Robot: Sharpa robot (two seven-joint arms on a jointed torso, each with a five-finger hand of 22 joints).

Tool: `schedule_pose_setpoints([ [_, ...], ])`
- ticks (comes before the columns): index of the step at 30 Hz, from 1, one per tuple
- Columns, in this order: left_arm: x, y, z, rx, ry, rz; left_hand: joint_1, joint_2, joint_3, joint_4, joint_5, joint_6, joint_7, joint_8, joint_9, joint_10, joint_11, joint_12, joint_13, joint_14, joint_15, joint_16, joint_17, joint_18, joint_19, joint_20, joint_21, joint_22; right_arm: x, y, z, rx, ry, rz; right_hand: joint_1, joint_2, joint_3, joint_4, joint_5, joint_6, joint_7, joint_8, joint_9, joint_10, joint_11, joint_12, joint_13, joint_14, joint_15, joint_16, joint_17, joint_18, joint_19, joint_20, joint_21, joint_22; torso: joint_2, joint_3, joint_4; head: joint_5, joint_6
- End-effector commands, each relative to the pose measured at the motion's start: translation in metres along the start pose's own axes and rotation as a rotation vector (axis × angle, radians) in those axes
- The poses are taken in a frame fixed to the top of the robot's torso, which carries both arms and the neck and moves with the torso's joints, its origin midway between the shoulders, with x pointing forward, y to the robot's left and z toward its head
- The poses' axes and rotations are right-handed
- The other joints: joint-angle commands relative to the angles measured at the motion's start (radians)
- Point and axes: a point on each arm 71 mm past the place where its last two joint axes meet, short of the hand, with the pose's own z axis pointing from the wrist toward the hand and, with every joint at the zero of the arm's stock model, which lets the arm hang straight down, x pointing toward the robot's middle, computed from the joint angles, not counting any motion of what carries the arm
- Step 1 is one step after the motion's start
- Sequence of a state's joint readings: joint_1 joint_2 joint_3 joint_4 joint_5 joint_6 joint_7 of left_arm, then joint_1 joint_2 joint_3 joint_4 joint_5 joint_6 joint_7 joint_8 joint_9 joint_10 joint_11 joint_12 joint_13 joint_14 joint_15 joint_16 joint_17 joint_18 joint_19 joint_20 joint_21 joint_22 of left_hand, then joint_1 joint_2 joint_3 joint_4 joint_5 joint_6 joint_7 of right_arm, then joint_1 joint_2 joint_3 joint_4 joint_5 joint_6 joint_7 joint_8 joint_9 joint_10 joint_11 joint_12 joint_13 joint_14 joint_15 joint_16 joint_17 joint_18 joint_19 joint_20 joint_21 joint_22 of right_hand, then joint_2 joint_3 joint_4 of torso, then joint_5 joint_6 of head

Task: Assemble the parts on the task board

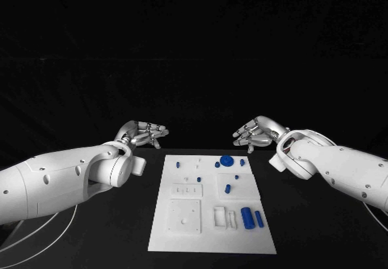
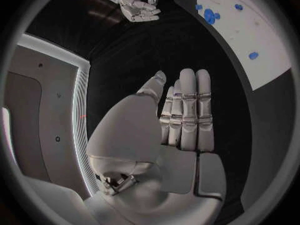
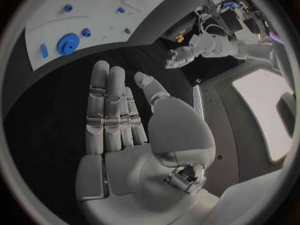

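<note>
The white task board (image 1: 212, 241) lies in the middle of the black table. A blue gear (image 1: 227, 161) and three small blue pieces (image 1: 241, 162) sit near its far edge, three small blue pieces (image 1: 229, 188) at its middle, and two blue cylinders (image 1: 249, 218) at its near right. My left hand (image 1: 144, 134) hovers beyond the board's far left corner, fingers straight and apart from any part (image 2: 184, 110). My right hand (image 1: 257, 133) hovers beyond the far right corner, flat and holding nothing (image 3: 115, 110). The gear (image 3: 67, 43) lies ahead of the right fingertips.
Bare black table (image 1: 323, 235) surrounds the board on both sides. White cables (image 1: 32, 241) trail beside my left arm at the near left. The board (image 2: 262, 30) has several recesses and white pegs on its left half.
</note>
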State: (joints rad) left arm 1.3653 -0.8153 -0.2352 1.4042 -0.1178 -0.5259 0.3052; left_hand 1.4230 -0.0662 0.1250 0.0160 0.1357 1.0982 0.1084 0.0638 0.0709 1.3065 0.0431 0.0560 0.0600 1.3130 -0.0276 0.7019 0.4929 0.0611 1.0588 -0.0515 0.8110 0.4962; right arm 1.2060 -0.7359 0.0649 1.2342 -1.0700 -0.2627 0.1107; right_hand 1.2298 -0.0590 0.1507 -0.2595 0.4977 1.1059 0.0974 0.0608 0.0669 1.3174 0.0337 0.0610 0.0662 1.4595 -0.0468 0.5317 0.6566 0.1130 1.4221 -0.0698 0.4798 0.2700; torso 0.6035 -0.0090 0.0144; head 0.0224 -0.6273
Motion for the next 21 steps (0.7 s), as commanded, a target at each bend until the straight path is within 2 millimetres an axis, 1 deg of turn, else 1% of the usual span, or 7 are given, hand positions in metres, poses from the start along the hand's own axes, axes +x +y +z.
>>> schedule_pose_setpoints([
  [1, 0.01, -0.005, -0.006, 0.025, 0.096, 0.023, -0.012, -0.004, 0.005, -0.005, 0.005, -0.012, 0.0, 0.0, 0.001, 0.006, 0.001, 0.003, 0.001, -0.016, 0.0, 0.04, 0.02, 0.016, -0.026, 0.002, 0.042, 0.032, 0.005, 0.005, 0.002, 0.001, 0.041, -0.268, -0.019, -0.006, 0.0, -0.011, 0.001, -0.019, -0.004, 0.002, 0.0, -0.023, 0.006, 0.002, 0.001, -0.01, -0.002, 0.044, 0.063, -0.007, -0.01, -0.005, 0.037, 0.035, 0.026, 0.0001, 0.0062, -0.012, 0.013],
  [4, 0.015, -0.007, -0.012, 0.025, 0.118, 0.014, -0.023, -0.01, 0.011, -0.008, 0.006, -0.014, 0.002, -0.001, 0.001, 0.002, 0.004, 0.003, 0.001, -0.028, 0.002, 0.063, 0.021, 0.021, -0.049, 0.006, 0.073, 0.054, 0.006, 0.008, 0.003, 0.013, 0.035, -0.353, -0.018, -0.026, 0.016, -0.019, -0.009, -0.025, -0.013, 0.002, 0.001, -0.038, 0.007, 0.0, 0.007, -0.023, -0.002, 0.112, 0.145, 0.005, -0.017, -0.004, 0.115, 0.107, 0.04, -0.0008, 0.0126, -0.018, 0.018],
  [5, 0.017, -0.008, -0.014, 0.027, 0.124, 0.013, -0.024, -0.011, 0.012, -0.009, 0.006, -0.015, 0.003, -0.001, 0.001, -0.001, 0.005, 0.003, 0.001, -0.03, 0.003, 0.065, 0.02, 0.022, -0.052, 0.007, 0.077, 0.056, 0.007, 0.009, 0.004, 0.015, 0.032, -0.372, -0.02, -0.031, 0.024, -0.017, -0.018, -0.026, -0.011, 0.003, 0.001, -0.04, 0.009, 0.002, 0.008, -0.024, -0.002, 0.124, 0.159, 0.008, -0.022, -0.004, 0.136, 0.13, 0.043, -0.0009, 0.0134, -0.019, 0.018],
  [8, 0.023, -0.013, -0.019, 0.048, 0.143, 0.008, -0.024, -0.013, 0.015, -0.014, 0.004, -0.017, 0.006, -0.001, 0.001, -0.013, 0.009, 0.003, 0.001, -0.038, 0.007, 0.062, 0.012, 0.024, -0.058, 0.01, 0.082, 0.059, 0.008, 0.013, 0.006, 0.017, 0.017, -0.428, -0.02, -0.044, 0.048, -0.018, -0.019, -0.019, -0.014, 0.003, 0.003, -0.042, 0.008, 0.001, 0.009, -0.018, -0.001, 0.146, 0.185, 0.017, -0.032, -0.003, 0.184, 0.182, 0.056, -0.0025, 0.0183, -0.024, 0.02],
  [10, 0.027, -0.017, -0.02, 0.061, 0.151, 0.002, -0.023, -0.014, 0.019, -0.021, 0.003, -0.016, 0.005, 0.0, 0.002, -0.014, 0.01, 0.002, 0.001, -0.04, 0.007, 0.061, 0.005, 0.027, -0.061, 0.011, 0.088, 0.061, 0.009, 0.015, 0.007, 0.016, 0.006, -0.452, -0.021, -0.057, 0.079, -0.019, -0.029, -0.014, -0.015, 0.002, 0.005, -0.049, 0.01, 0.001, 0.01, -0.019, 0.0, 0.158, 0.199, 0.024, -0.048, -0.002, 0.214, 0.222, 0.066, -0.0041, 0.0221, -0.028, 0.027],
  [14, 0.033, -0.023, -0.023, 0.075, 0.169, -0.008, -0.027, -0.018, 0.022, -0.029, 0.0, -0.02, 0.008, -0.001, 0.001, -0.036, 0.017, 0.003, 0.001, -0.043, 0.011, 0.059, -0.003, 0.032, -0.06, 0.015, 0.097, 0.064, 0.011, 0.019, 0.01, 0.018, -0.013, -0.502, -0.022, -0.076, 0.129, -0.015, -0.047, -0.013, -0.019, 0.002, 0.005, -0.05, 0.009, 0.002, 0.021, -0.019, -0.001, 0.175, 0.218, 0.035, -0.065, -0.002, 0.275, 0.302, 0.08, -0.0058, 0.0292, -0.033, 0.028],
  [21, 0.034, -0.029, -0.022, 0.075, 0.179, -0.016, -0.038, -0.02, 0.022, -0.038, -0.003, -0.025, 0.01, -0.001, 0.001, -0.055, 0.022, 0.002, 0.001, -0.042, 0.014, 0.075, -0.008, 0.042, -0.053, 0.017, 0.132, 0.08, 0.017, 0.025, 0.016, 0.028, -0.01, -0.564, -0.026, -0.092, 0.176, -0.004, -0.081, -0.011, -0.022, 0.003, 0.006, -0.054, 0.01, 0.002, 0.035, -0.016, -0.001, 0.185, 0.225, 0.044, -0.079, 0.0, 0.295, 0.372, 0.094, -0.0063, 0.0324, -0.037, 0.03],
])
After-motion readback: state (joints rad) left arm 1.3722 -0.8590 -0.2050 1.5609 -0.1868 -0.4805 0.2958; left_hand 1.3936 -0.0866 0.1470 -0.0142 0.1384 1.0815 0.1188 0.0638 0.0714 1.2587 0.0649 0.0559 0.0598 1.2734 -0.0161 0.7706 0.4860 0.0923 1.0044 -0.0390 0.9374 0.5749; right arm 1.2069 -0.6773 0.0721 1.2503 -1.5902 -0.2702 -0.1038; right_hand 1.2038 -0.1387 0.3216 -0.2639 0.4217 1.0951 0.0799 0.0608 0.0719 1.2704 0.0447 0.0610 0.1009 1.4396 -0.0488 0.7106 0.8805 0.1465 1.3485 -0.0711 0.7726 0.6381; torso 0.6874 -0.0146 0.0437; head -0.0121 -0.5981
